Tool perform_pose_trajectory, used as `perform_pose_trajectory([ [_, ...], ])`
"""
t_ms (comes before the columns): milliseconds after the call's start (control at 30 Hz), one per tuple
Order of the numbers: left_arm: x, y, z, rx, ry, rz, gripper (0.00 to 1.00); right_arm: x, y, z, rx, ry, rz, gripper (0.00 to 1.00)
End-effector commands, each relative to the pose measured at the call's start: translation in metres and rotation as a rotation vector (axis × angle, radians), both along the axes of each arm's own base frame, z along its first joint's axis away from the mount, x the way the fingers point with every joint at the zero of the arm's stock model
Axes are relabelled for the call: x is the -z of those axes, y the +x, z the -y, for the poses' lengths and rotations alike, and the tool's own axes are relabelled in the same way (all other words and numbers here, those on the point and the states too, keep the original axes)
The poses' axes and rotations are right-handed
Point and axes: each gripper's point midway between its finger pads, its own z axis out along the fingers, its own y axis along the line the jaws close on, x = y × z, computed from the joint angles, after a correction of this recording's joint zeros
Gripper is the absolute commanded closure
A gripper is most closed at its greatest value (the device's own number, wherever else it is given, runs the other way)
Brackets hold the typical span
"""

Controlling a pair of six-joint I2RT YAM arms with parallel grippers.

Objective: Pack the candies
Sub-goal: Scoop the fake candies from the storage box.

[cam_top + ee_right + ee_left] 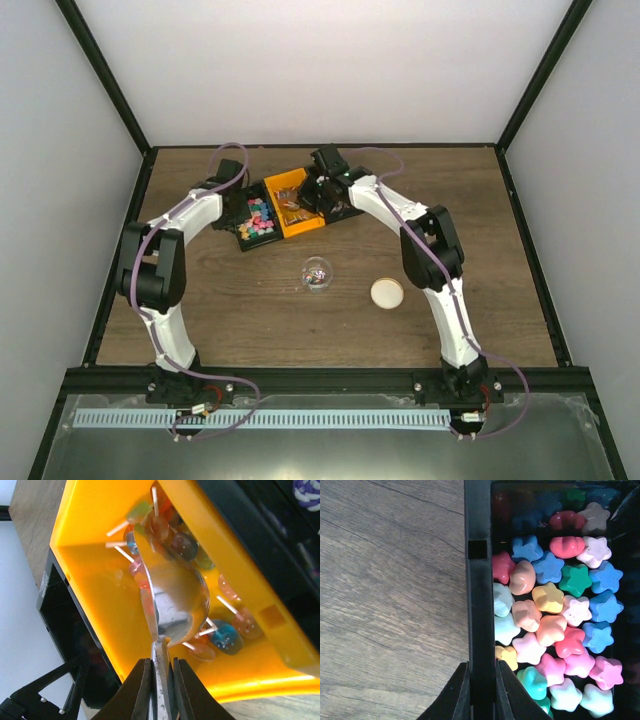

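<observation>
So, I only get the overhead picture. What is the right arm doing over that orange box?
Observer: Its wrist camera shows the right gripper shut on the handle of a metal spoon, with the spoon's bowl down inside the orange box.
Visitor: What's in the box?
Observer: Round lollipops on thin white sticks, lying around the spoon.
Visitor: And the left arm by the black tray?
Observer: The left gripper is shut on the side wall of the black tray, one finger inside and one outside.
Visitor: Are those coloured bits just beads?
Observer: No. Up close they are star-shaped candies, piled against that wall.
</observation>
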Motion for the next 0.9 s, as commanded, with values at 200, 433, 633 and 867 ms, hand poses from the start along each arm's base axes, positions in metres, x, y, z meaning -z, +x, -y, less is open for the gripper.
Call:
perform_pose_trajectory([
  [200,0.025,-0.013,-0.010,-0.028,0.055,-0.086,0.96,0.020,-0.036,0.051,0.064,-0.263,-0.188,0.99],
  [433,0.033,-0.014,-0.013,-0.046,0.072,-0.101,0.96,0.008,-0.079,0.058,0.053,-0.372,-0.304,0.99],
  [633,0.032,-0.014,-0.012,-0.046,0.064,-0.095,0.96,0.016,-0.086,0.058,0.053,-0.447,-0.329,0.99],
  [867,0.037,-0.020,-0.009,-0.012,0.060,-0.113,0.96,0.060,-0.081,0.045,0.014,-0.468,-0.375,0.99],
])
